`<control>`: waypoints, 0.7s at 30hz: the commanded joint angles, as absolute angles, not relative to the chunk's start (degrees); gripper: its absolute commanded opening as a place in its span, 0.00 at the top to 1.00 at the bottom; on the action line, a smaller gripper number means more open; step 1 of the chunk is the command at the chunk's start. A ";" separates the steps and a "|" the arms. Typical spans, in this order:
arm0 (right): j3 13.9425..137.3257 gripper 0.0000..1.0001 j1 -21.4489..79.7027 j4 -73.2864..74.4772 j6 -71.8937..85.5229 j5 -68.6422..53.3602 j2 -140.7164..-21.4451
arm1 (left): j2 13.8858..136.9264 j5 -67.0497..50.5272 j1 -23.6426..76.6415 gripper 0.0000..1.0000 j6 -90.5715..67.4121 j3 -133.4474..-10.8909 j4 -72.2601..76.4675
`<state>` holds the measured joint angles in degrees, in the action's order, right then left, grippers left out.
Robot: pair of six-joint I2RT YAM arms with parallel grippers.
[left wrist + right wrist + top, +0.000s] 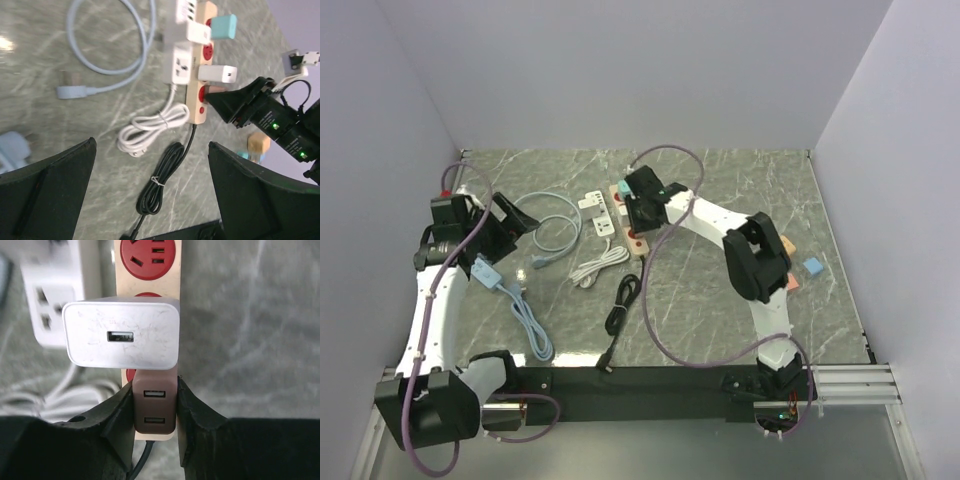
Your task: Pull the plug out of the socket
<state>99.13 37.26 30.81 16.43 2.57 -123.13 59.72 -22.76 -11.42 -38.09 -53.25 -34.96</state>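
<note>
- R hand [155, 407] is clenching on the brown plug [154, 420], w/ one finger pressing each side.
- Brown plug is sitting plugged into the beige power strip [172, 287], in the socket nearest the end where the black cable [160, 185] is coming out. Its two USB ports are facing the wrist cam.
- White charger [122, 335] is occupying the next socket, just beside the brown plug.
- White power strip [50, 305] is lying alongside the beige one, and its white cord [150, 125] is lying bundled on the worktop [820, 200].
- L hand [151, 147] is hovering released, fingers spread wide, well apart from both strips, near the pale blue cable [107, 70].
</note>
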 commanded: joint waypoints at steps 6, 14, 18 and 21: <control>79.21 1.00 37.18 31.55 21.88 2.81 -104.18 | 61.52 -25.75 1.82 0.01 -39.54 -55.99 -26.73; 64.70 1.00 34.55 28.31 23.64 -7.79 -93.87 | 68.46 -22.33 16.51 0.02 -43.59 -55.20 -20.05; 60.74 1.00 31.47 26.20 25.66 -17.56 -91.85 | 73.20 -17.85 22.93 0.01 -45.96 -54.93 -17.67; 58.89 1.00 30.33 25.58 25.75 -20.63 -91.93 | 76.98 -15.91 26.97 0.01 -47.89 -55.11 -14.95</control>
<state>60.18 31.42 27.44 23.75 -12.36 -94.19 75.09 -19.38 24.38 -44.93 -53.76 -19.88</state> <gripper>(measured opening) 0.390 0.986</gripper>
